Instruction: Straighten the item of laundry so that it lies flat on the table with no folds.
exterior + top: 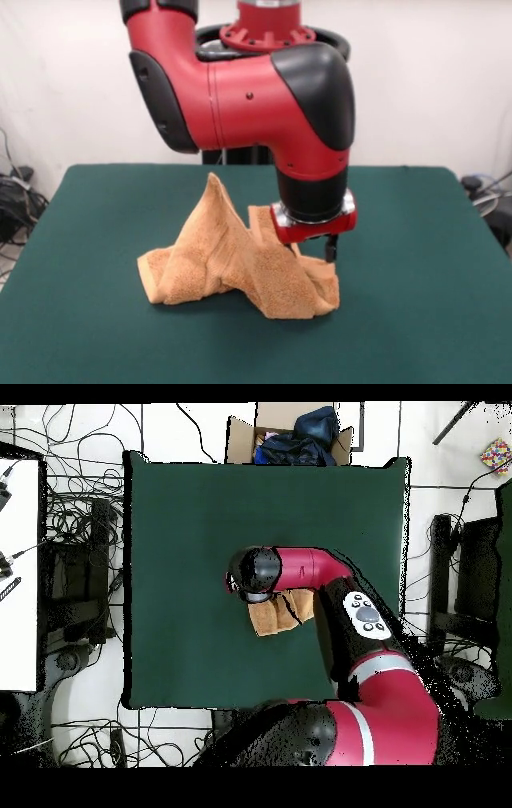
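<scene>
The gripper (316, 250) sits low at the right end of the towel (232, 268), its black fingertips down at the cloth; whether they are apart or clamped on a fold I cannot tell, since the wrist and the fabric hide them; the towel lies near the middle of the table (416, 320), bunched into a crumpled heap, with a thick roll at its left end and one corner standing in a peak towards the centre; by that, the straightening looks barely begun: folds remain throughout and no part lies flat, so nearly all the spreading is left; the dark green top offers ample bare space on every side; from above, cables (75, 534) trail over the floor to the left and a cardboard box (290, 434) stands past the table's far edge.
</scene>
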You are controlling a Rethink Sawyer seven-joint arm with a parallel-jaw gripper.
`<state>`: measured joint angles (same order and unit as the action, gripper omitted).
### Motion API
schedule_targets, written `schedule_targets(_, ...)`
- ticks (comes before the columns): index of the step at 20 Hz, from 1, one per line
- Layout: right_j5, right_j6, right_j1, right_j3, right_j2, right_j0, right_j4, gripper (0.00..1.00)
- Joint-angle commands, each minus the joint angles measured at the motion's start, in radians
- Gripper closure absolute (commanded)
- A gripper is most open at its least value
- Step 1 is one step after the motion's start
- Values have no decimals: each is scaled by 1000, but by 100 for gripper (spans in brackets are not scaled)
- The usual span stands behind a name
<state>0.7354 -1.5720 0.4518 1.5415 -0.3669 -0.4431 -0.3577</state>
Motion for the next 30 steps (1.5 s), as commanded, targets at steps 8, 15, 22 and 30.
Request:
schedule_targets(8, -121, -71, -57, -1, -41, 98, -18, 0)
schedule_targets(15, -119, -32, -64, -36, -33, 89, -24, 0)
schedule_targets(22, -76, 2, -82, -87, -38, 89, -22, 100)
schedule_targets(30, -67, 16, -125, -139, -44, 88, -18, 100)
